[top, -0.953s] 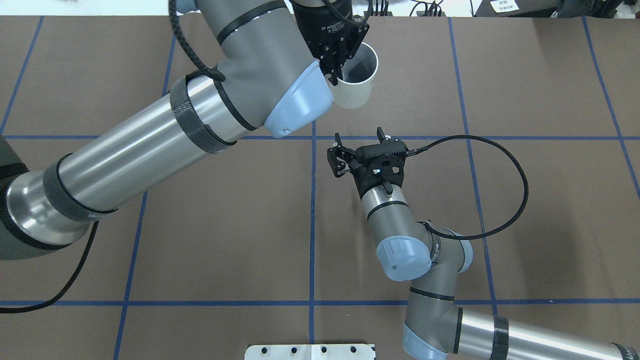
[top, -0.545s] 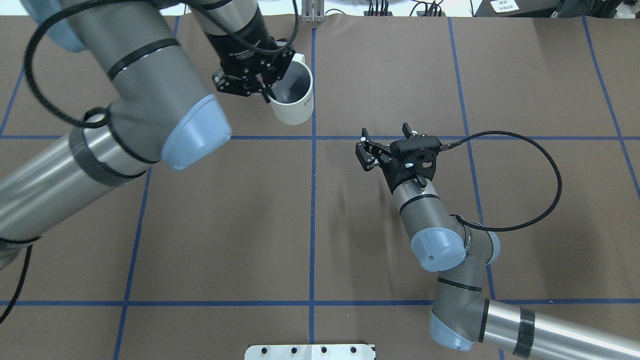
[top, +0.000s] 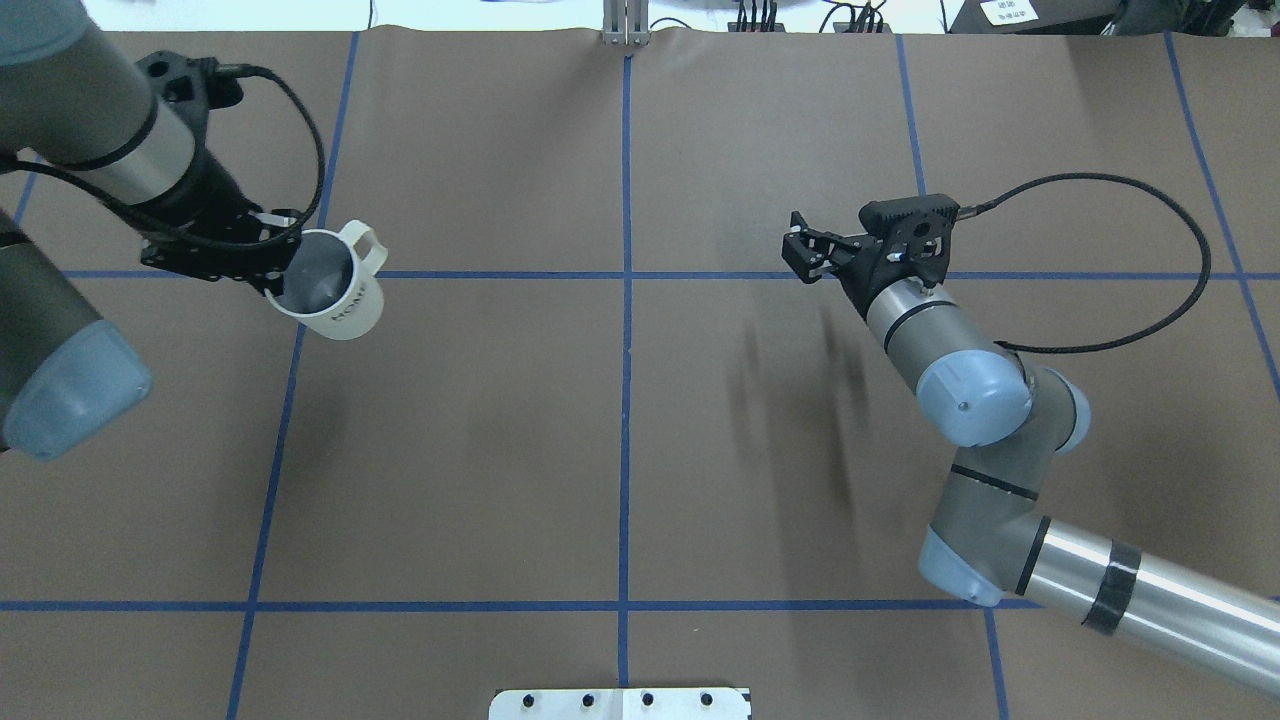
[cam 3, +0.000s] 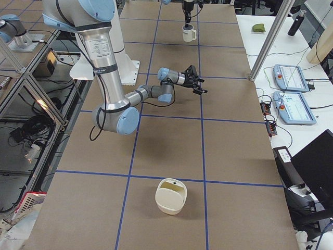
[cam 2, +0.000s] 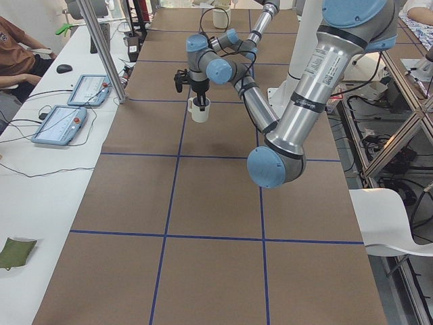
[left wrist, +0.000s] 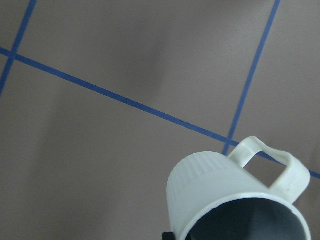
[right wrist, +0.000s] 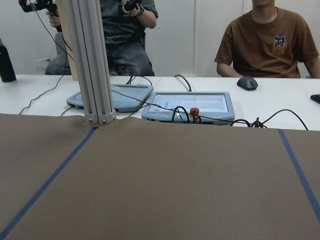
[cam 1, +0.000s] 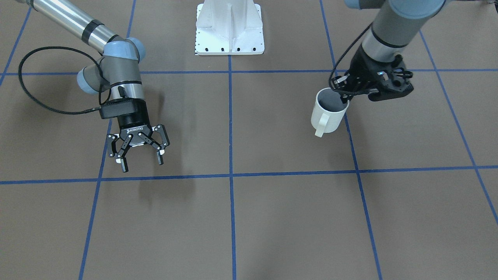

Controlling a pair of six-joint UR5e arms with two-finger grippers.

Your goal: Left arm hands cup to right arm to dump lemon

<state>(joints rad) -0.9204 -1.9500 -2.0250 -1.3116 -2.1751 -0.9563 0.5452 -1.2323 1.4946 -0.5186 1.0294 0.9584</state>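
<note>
Brown paper-covered desk [top: 620,450] with a blue tape grid, both arms raised above it. The left arm [top: 90,120] reaches in over the robot's left half and the right arm [top: 960,390] stands over the right half, its wrist roughly level. The cup [top: 335,290], a white mug with dark lettering, hangs from the left gripper [cam 1: 344,95], whose fingers are clamped on its rim, one inside and one outside. Its offset shadow suggests that it is clear of the desk. Its long axis is near upright, mouth up, and its handle is turned away from the left wrist, partly toward the far edge and partly toward the right arm. The right gripper [cam 1: 142,163] has its fingers spread apart and empty. It is well apart from the cup, across the centre tape line, and it points toward the operators' side, not at the mug. The hand-over therefore seems to require closing this gap and turning toward the cup's free wall or handle. No lemon can be made out in the grey interior.
</note>
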